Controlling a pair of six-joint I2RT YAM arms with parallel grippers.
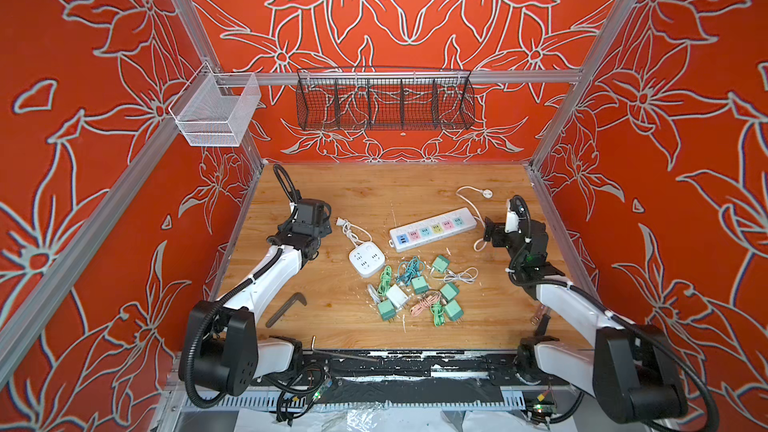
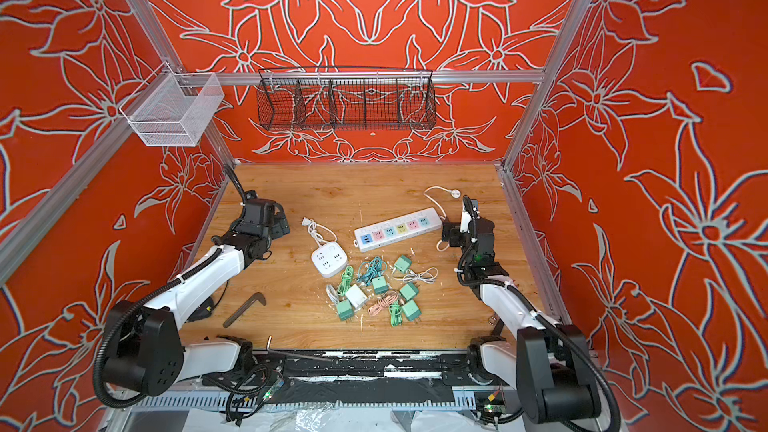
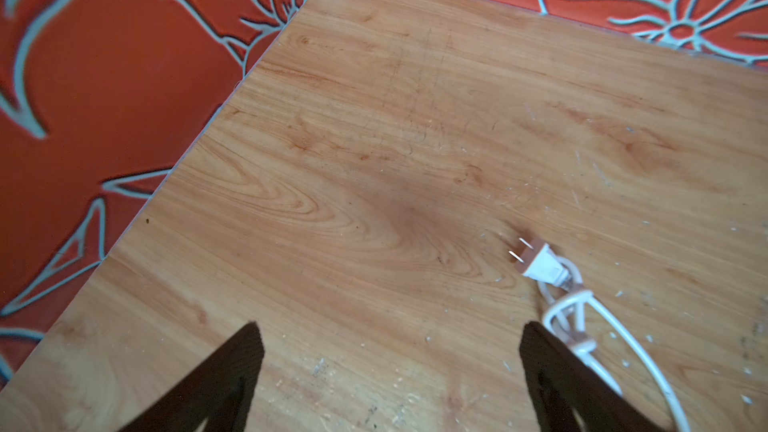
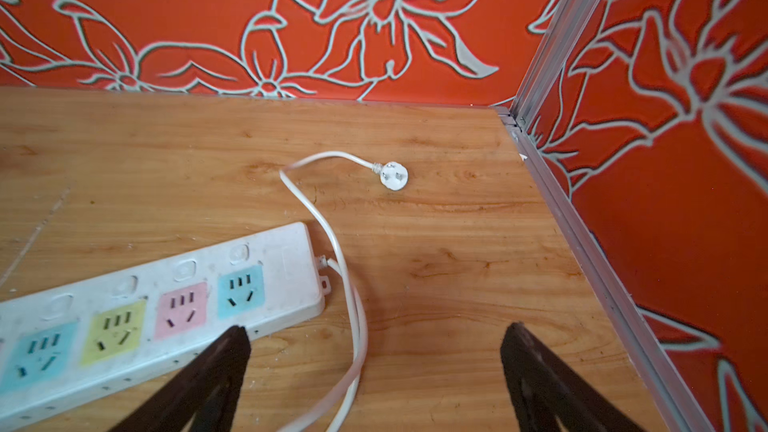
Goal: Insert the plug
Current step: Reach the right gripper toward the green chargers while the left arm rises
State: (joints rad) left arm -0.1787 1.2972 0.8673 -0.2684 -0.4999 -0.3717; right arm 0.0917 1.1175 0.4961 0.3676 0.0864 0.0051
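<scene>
Left fingers and right fingers spread apart, gripping nothing, over a wood-grain table.
Nearest, boxy green plugs with coiled cords loose on the table; beyond, a rounded white cube socket, then a long white strip with pastel outlets. Blades of the flat plug clear only in the left wrist view, outlet slots only in the right. Farthest, a black wire basket and a white mesh basket.

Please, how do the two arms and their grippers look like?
The left arm and right arm have white shells, black joints and black ribbed cable hoses. The left gripper and right gripper have dark, pointed fingers.
</scene>
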